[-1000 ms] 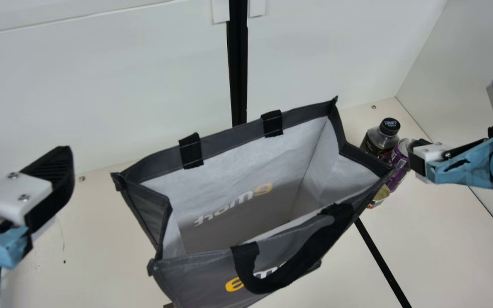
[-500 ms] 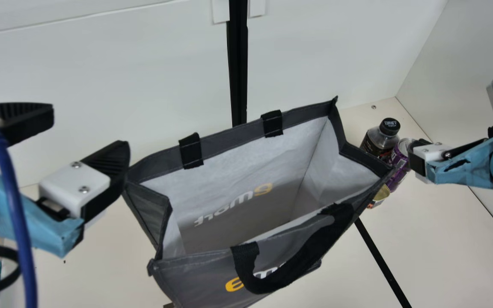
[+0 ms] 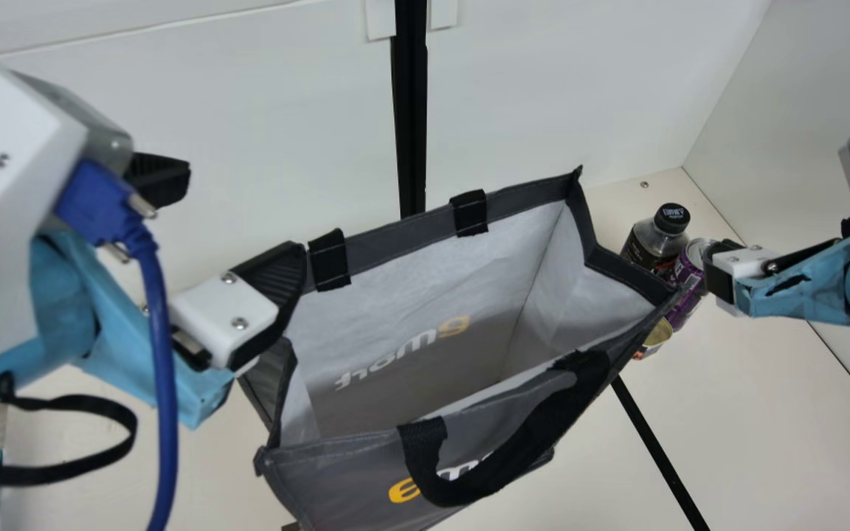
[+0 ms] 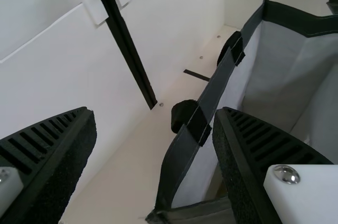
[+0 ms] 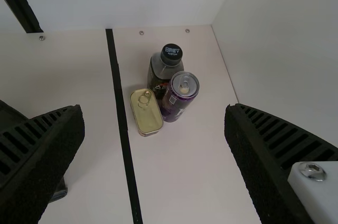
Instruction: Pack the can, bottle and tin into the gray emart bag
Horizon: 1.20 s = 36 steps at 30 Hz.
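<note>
Main view looks down into the bag (image 3: pixel 344 468), left wrist view nearer.

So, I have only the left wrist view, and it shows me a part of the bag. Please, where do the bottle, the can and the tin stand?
Observer: In the main view, the bottle, the purple can and the tin are grouped just to the right of the bag.

Operator: Thank you. And does the right gripper already hold one of them?

Observer: No, the right wrist view shows the right gripper open, with nothing gripped in it.
</note>
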Each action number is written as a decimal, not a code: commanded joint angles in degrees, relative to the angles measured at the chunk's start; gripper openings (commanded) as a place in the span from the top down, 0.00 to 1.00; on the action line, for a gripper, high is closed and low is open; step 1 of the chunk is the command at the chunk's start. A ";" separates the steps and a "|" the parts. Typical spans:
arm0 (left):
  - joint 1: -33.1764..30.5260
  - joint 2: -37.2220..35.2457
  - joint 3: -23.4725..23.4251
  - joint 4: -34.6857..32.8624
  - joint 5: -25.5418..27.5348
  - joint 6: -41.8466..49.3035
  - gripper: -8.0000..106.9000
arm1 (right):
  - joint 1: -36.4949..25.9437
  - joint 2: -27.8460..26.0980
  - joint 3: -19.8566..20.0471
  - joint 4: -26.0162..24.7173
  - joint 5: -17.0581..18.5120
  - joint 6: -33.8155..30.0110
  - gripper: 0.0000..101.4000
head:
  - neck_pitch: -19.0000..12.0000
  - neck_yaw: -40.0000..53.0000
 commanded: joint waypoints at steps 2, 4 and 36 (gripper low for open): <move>-0.42 0.90 -0.61 -0.59 -0.01 0.97 0.15 | 0.00 0.00 0.00 0.00 0.00 0.00 0.10 | -1.30 -0.05; -0.68 1.51 -0.91 -1.21 -0.01 1.70 0.15 | 0.00 0.00 0.00 0.00 0.00 0.00 0.10 | -1.30 -0.05; -2.18 11.54 -2.98 -9.24 -0.01 7.09 0.15 | 0.00 0.00 0.00 0.00 0.00 0.00 0.10 | -1.30 -0.05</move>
